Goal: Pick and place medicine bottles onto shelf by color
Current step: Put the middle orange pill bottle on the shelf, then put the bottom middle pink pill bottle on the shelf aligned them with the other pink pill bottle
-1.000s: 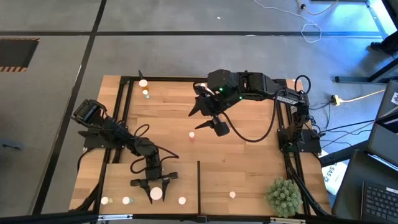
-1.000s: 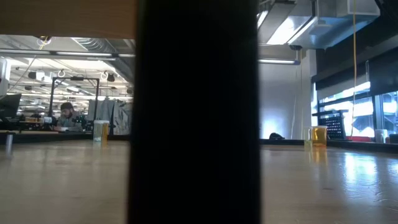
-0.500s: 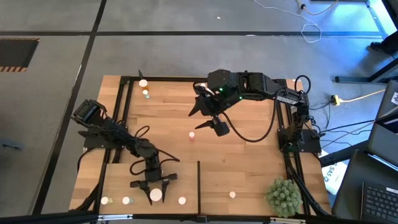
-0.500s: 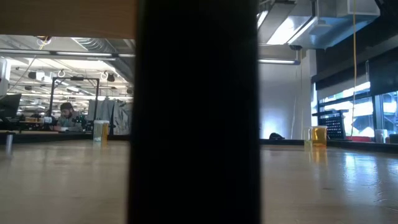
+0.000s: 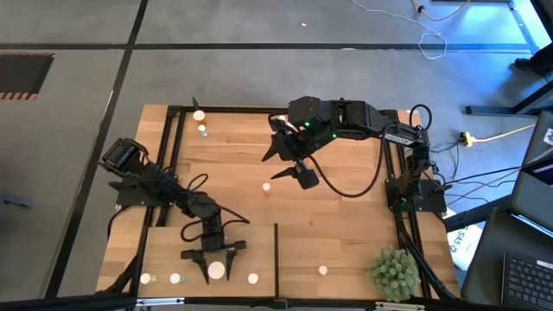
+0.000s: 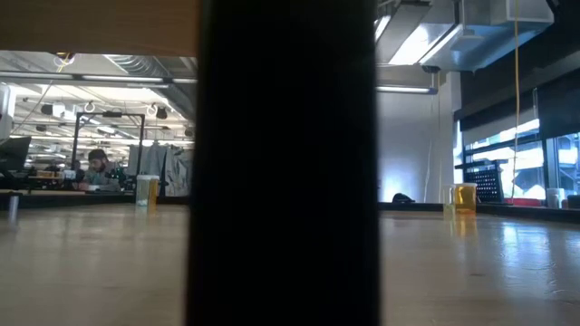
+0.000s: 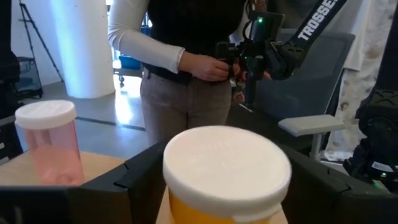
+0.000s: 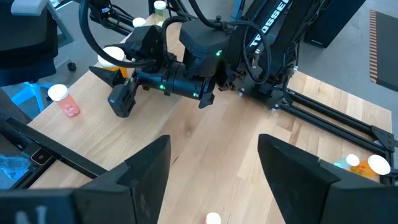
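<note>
My left gripper [image 5: 212, 252] is open over the pale shelf board [image 5: 173, 246], left of its dark divider [image 5: 276, 250]. A wide orange bottle with a white cap [image 5: 216, 269] stands on the shelf just ahead of it, and in the left wrist view this bottle [image 7: 227, 171] sits between the two spread fingers without showing any touch. Smaller bottles [image 5: 175, 278] [image 5: 253, 278] [image 5: 322, 270] stand along the shelf's near edge. My right gripper [image 5: 289, 164] is open and empty above the table's middle, near a small pink bottle [image 5: 267, 187].
Two bottles [image 5: 199, 115] [image 5: 203, 130] stand at the table's far left corner. A spiky green plant ball [image 5: 396, 272] sits at the near right. The divider [image 6: 285, 163] blocks the middle of the low view. A person [image 7: 180, 62] stands beyond the table.
</note>
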